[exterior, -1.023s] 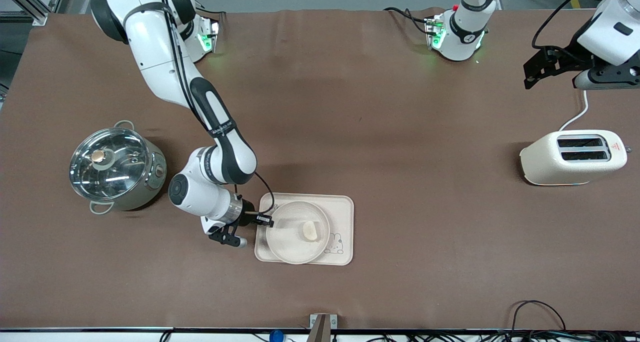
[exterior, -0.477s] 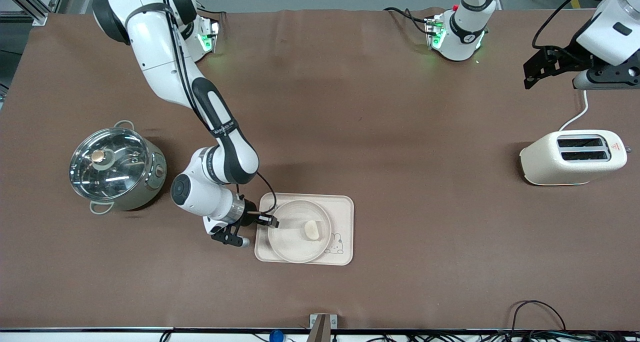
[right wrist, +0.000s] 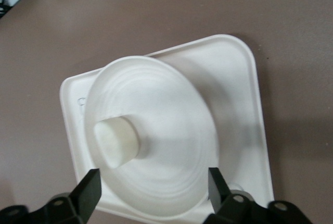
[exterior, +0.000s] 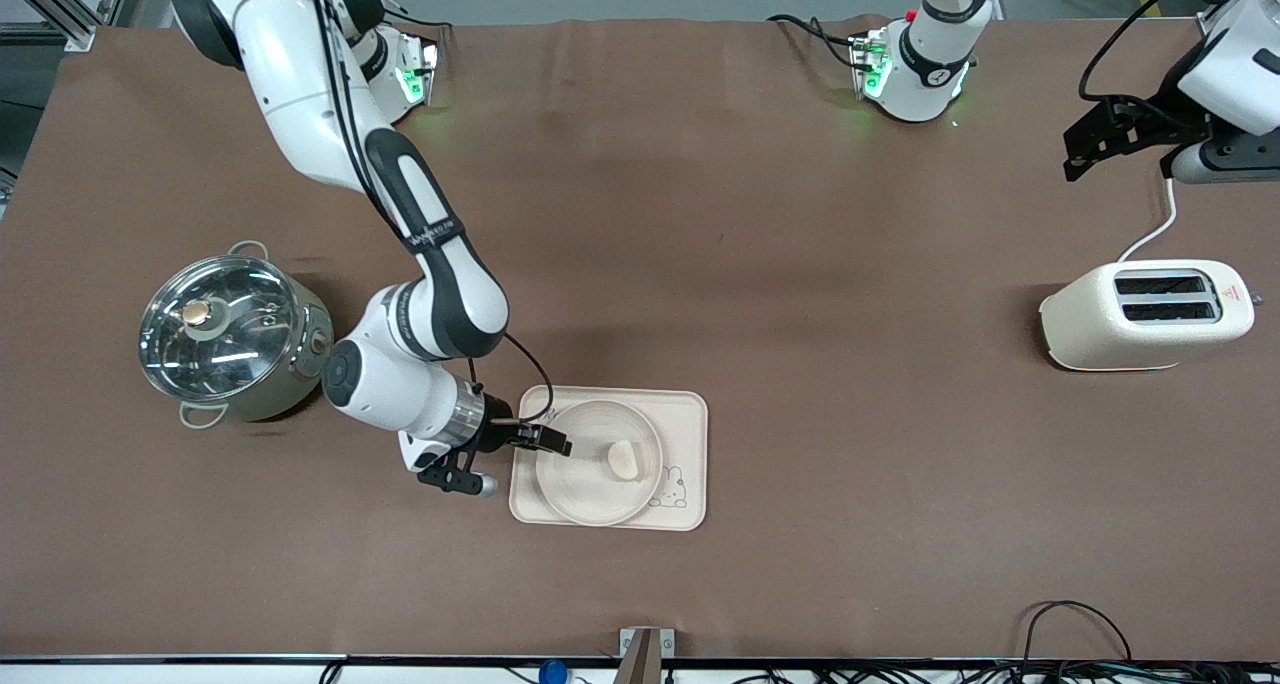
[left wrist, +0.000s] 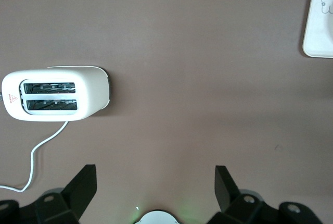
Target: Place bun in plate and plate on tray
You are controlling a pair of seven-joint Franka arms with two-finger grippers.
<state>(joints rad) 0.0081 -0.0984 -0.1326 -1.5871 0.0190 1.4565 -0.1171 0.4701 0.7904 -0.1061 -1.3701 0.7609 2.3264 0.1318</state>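
Right tool point(exterior: 545, 440) is seen at the plate's point(exterior: 585, 484) rim on the side toward the right arm's end of the counter point(exterior: 760, 264), fingers spread apart, nothing gripped. A second ago the same tool sat closed on that rim; the fingers have since parted and the plate has settled a little nearer the tray's point(exterior: 690, 414) middle. Release is judged complete.

Bun point(exterior: 622, 459) lies in the plate, off-centre toward the bunny drawing. Plate rests on the tray. Both placements are judged done; only withdrawal of the arm appears left.

Left tool point(exterior: 1100, 144) is held over the counter's corner near the toaster point(exterior: 1145, 314), waiting, fingers apart, empty.

Hard to make out: the "Rabbit" script is covered by the plate. In the right wrist view the plate's point(right wrist: 156, 146) nearest rim is in view between the fingers. The pot point(exterior: 232, 332) is untouched.
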